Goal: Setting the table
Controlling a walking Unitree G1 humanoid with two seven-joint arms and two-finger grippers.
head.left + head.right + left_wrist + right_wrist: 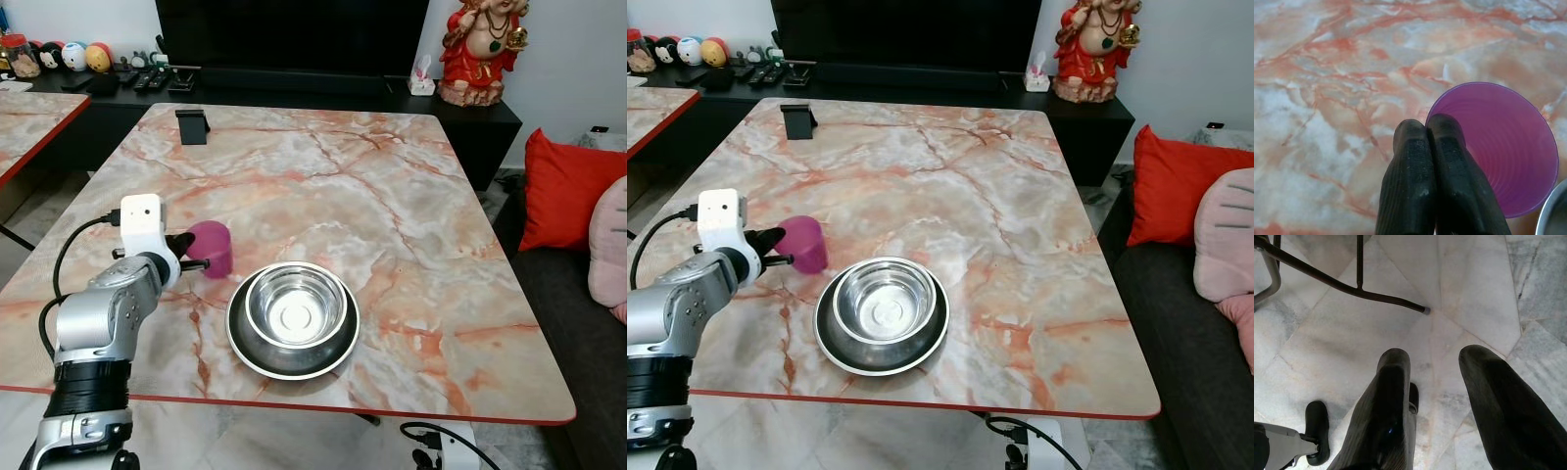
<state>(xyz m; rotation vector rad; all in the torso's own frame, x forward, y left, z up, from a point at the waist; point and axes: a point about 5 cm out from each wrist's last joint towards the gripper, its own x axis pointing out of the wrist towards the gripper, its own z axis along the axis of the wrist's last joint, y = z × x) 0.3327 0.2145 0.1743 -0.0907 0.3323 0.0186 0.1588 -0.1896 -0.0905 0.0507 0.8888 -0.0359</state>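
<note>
Now left fingers [1432,147] pinched on purple cup [1508,147] rim.

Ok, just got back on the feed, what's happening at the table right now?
The left gripper has its fingers pinched on the rim of the purple cup, which is held just above the marble table just left of the steel bowl nested in a plate. The right gripper hangs open over the floor.

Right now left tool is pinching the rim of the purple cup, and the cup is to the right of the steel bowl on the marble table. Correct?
Not quite. The left tool does pinch the purple cup at its rim, but the cup is left of the steel bowl, not right, as the left eye view shows. The bowl is on the marble table, and the cup is held just above it.
</note>
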